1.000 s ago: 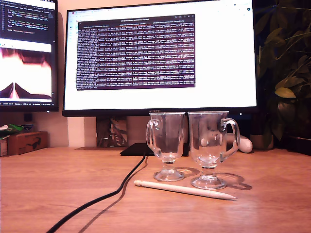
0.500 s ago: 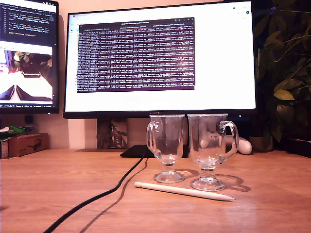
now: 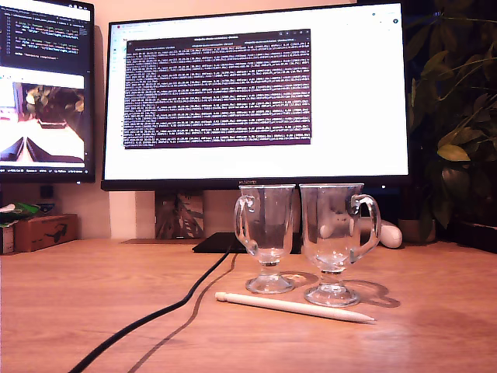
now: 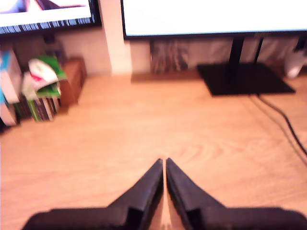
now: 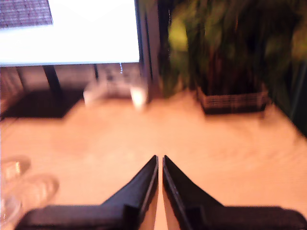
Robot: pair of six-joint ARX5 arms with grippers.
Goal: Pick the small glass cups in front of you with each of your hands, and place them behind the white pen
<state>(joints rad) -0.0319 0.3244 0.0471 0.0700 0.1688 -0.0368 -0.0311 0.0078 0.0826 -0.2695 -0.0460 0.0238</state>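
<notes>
Two cups on the surface [image 3: 70, 295], side by side near the middle of the exterior view. First cup [image 3: 266, 225] toward that view's left, handle turned to that view's left. Second cup [image 3: 334, 229] beside it, handle turned to that view's right. Bowls nearly touching; feet apart. Both upright.

One pen [image 3: 293, 306] lies flat just in front of the cups on the camera side, tip toward the exterior view's right. From this angle the cups stand behind the pen.

One black cable [image 3: 163, 311] runs from under the monitor [image 3: 256, 93] toward the exterior view's lower left. Clear of the pen.

Handling, judged: clear glass, rigid, smooth, likely slick under hard jaws. Fragile, and top-heavy on a short stem and small foot, so a sideways nudge could tip one. Best hold looks like the stem just above the foot, or across the bowl wall; the loop handle is a narrow target. The cups sit so close that a grab from between them risks knocking the neighbour; the outer sides look safer.

My first gripper [image 4: 165, 165]: jaws pressed nearly together, only a sliver of gap, nothing held, over bare wood. My second gripper [image 5: 159, 163]: same, near-closed and empty. Blurred glass shows at the edge of the second wrist view; hard to say which cup. Neither arm appears in the exterior view.
</notes>
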